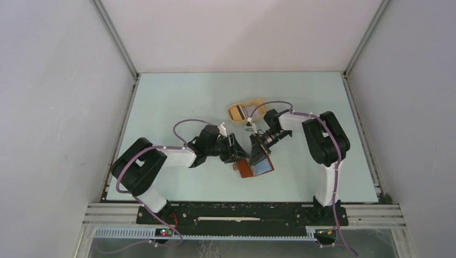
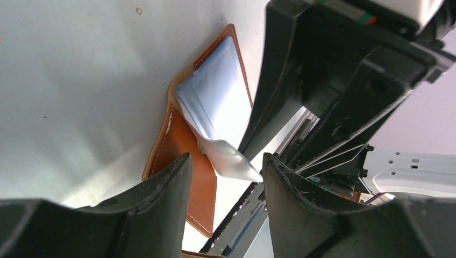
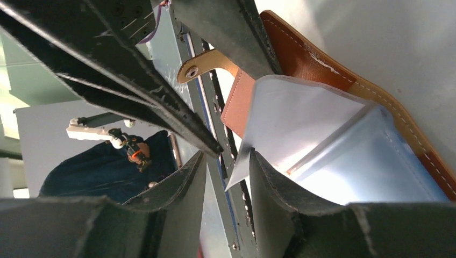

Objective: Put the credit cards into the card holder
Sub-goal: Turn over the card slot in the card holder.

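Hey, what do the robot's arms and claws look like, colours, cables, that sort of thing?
Both the left arm and right arm have white links and bulky black joints, each carrying a purple cable. The left claw and right claw are black, with two rough-edged fingers.

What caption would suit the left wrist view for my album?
Open wallet, its clear sleeve curling up before the open left end effector.

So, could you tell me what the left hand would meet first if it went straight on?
The left hand would likely meet the curled corner of the pale translucent plastic sleeve in the open reddish-brown leather card holder, just ahead of its fingertips, though depth is unclear.
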